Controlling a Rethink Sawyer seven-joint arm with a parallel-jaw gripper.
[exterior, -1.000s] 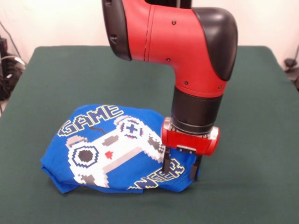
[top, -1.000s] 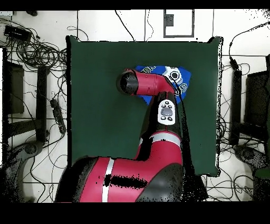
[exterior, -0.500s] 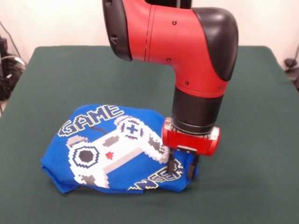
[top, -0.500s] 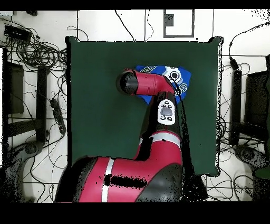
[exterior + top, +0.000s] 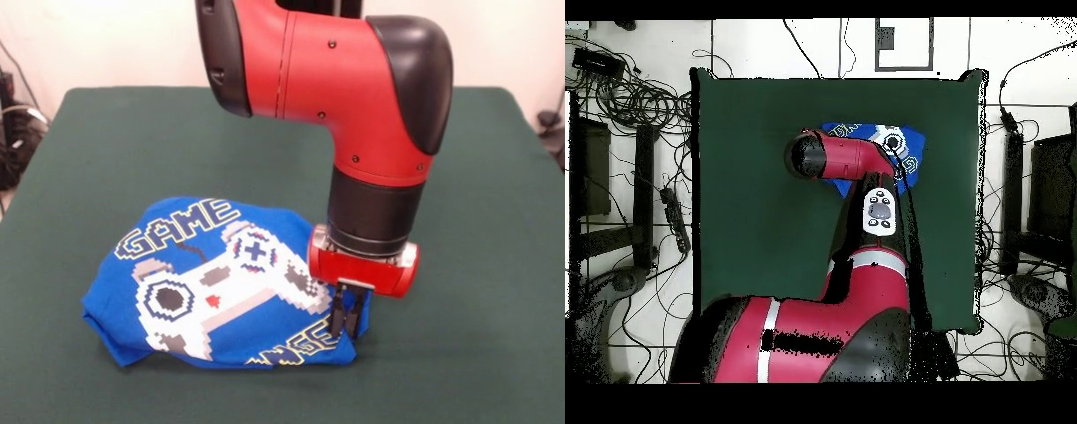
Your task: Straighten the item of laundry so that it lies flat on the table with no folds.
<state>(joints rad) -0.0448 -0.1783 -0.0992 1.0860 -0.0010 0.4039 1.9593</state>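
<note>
Lying bunched on the table, in the near-left part in the front view, the shirt is being shown with its print facing up. "GAME" is being read in yellow-outlined letters along the shirt's upper left, above a white-grey pixel controller; lower lettering is being partly swallowed by a fold at the near hem, so only fragments such as "NGE" are being made out. The cloth is being humped and rounded at its left and near edges rather than spread flat, and no sleeves are being seen laid out.

The gripper is being held at the shirt's right edge, its two dark fingers drawn close together and pinching the blue cloth there. Above it, the red wrist block and the arm are being seen standing over the shirt's right side.

In the overhead view the arm is blocking most of the shirt, so only a blue strip with part of the print is being seen. Cables and dark equipment are being seen on the floor around the table.
</note>
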